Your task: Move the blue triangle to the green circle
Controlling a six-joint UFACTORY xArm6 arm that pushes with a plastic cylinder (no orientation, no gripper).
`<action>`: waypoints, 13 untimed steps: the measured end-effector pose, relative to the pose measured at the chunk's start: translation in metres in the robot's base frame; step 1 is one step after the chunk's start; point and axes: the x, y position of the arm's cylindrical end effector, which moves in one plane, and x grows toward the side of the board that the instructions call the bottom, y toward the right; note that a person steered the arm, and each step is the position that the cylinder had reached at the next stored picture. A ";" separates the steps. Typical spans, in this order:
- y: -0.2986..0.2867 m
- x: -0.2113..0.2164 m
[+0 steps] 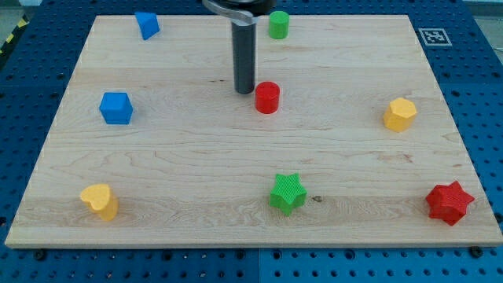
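Near table's middle: my tip (244,91) just left of red cylinder (267,97)
fingers: none, bare rod, holds nothing
blue triangle (147,25): top-left corner
green circle (278,24): top edge, well apart from triangle

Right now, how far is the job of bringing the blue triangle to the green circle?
Nothing looks done: the blue triangle sits near the view's top left, well apart from the green circle at the top centre. In hand: my tip stands just left of the red cylinder, not at the triangle. Left: go to the triangle's left side and push it rightward to the circle.
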 end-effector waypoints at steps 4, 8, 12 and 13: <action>-0.208 -0.075; -0.192 -0.174; -0.134 -0.132; -0.135 -0.154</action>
